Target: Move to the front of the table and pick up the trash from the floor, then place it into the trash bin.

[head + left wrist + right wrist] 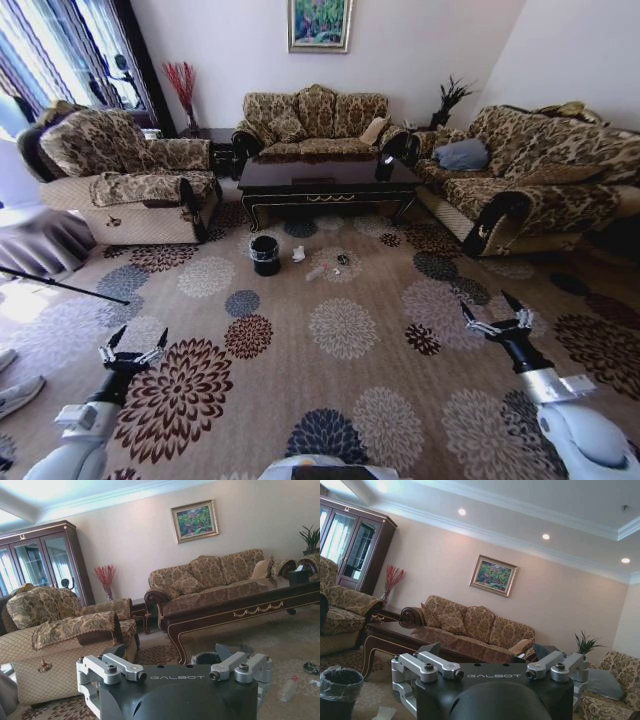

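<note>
Trash on the patterned carpet [340,330] just in front of the table [325,180]: crumpled white tissue [298,254], clear bottle [316,272] beside it, small black wrapper [343,260] a bit further right. Tissue nearest the trash bin [265,255]; all pieces apart, none touching. Bin upright on the carpet, left of the litter, near the table's front-left leg, bag-lined rim visible. From the left wrist view, bottle [288,688] and wrapper [311,667] lying flat on the floor.

Left gripper [133,345] low on the left, fingers spread, holding nothing, well short of the trash. Right gripper [497,318] low on the right, fingers spread too, empty, also well apart from the litter. Sofa [315,120] behind the table, armchair [125,175] left, second sofa [530,175] right.
</note>
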Available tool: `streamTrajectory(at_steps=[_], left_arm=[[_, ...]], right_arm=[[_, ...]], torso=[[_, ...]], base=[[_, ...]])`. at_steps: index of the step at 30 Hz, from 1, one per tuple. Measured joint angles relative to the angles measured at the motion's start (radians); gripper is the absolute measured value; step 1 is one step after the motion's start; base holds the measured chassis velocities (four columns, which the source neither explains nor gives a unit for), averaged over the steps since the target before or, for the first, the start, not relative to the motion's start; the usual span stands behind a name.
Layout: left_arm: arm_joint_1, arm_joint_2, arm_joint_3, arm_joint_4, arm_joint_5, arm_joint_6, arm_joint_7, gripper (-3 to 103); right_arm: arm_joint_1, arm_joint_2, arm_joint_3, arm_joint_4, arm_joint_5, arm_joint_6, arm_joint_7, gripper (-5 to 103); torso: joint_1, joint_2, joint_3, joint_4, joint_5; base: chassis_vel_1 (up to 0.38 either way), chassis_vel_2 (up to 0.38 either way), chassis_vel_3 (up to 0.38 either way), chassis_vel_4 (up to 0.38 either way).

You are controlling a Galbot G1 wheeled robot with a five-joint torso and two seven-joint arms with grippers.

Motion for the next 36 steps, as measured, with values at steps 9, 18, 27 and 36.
streamTrajectory(at_steps=[9,18,27,36], left_arm=[[0.009,-0.005,-0.001,-0.001,0.009,0.0,0.0,100],[0.007,-0.004,0.003,-0.004,0.025,0.0,-0.004,100],[-0.008,-0.001,0.008,-0.004,0.042,0.007,-0.022,100],[-0.016,0.001,0.009,0.001,0.037,0.007,-0.023,100]], right_arm=[[-0.004,0.004,0.0,0.002,-0.002,0.003,0.0,100],[-0.007,0.005,0.0,0.004,-0.002,0.005,-0.001,100],[-0.017,0.009,0.002,0.005,0.0,0.007,-0.005,100],[-0.008,0.011,-0.002,-0.007,0.0,0.005,-0.005,100]], torso=[[-0.019,-0.043,-0.024,0.0001,-0.0001],[-0.041,-0.093,-0.052,0.0001,-0.0001],[-0.059,-0.134,-0.076,0.0001,-0.0001],[-0.075,-0.172,-0.097,0.0001,-0.0001]], base=[[0.0,0.0,0.0,0.0],[0.0,0.0,0.0,0.0],[0.0,0.0,0.0,0.0],[0.0,0.0,0.0,0.0]])
